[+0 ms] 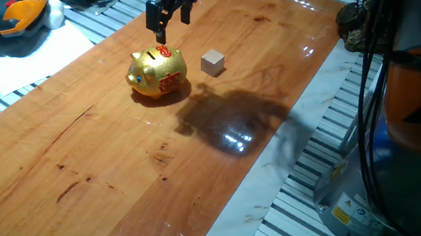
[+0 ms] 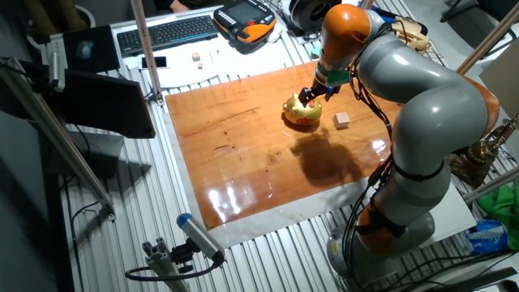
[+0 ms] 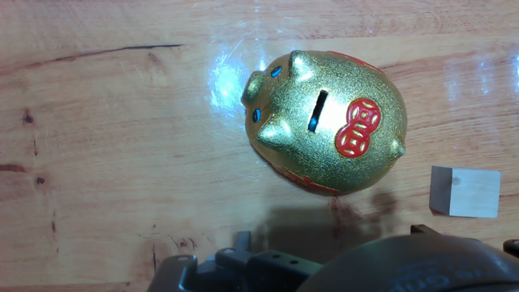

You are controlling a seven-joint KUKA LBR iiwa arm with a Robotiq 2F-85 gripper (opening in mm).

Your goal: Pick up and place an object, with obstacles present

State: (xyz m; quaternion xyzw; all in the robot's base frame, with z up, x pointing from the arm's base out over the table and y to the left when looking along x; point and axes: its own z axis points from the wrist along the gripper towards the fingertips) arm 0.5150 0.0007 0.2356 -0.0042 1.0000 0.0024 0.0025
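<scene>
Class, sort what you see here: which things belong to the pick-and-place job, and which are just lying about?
Part of the job:
wooden cube
golden piggy bank (obstacle)
end effector

Lying about:
keyboard
orange-and-black handheld pendant
tiny pale blocks beyond the tabletop

My workspace is a glossy wooden tabletop (image 1: 105, 152) catching bright glare from overhead light, resting on a ribbed metal bench (image 2: 268, 243). At my 12 o'clock lie a keyboard (image 2: 166, 32) and an orange-black handheld controller (image 2: 243, 18). White paper (image 1: 15, 55) sits beside the wood.
</scene>
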